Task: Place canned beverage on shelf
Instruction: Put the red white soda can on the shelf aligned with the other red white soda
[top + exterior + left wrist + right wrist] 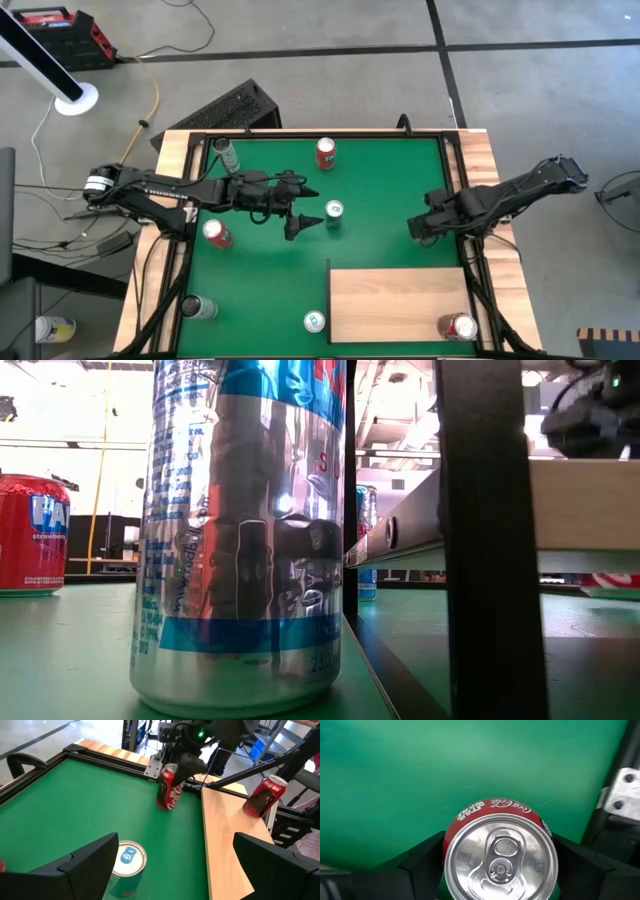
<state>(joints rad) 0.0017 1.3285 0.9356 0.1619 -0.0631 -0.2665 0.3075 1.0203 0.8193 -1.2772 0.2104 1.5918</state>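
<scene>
Seven cans show on the table from above, six on the green mat (380,190) and one red can (459,326) on the shelf (395,300). The right gripper (497,862) has its fingers closed against the sides of a red cola can (500,852), just beyond the shelf's far edge. The left gripper (172,865) is spread wide, a blue-topped can (127,862) just beside one finger.

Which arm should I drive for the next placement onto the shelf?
Right. The right end effector grips a cola can beside the shelf; the left end effector is open, farther off, near a teal can.
</scene>
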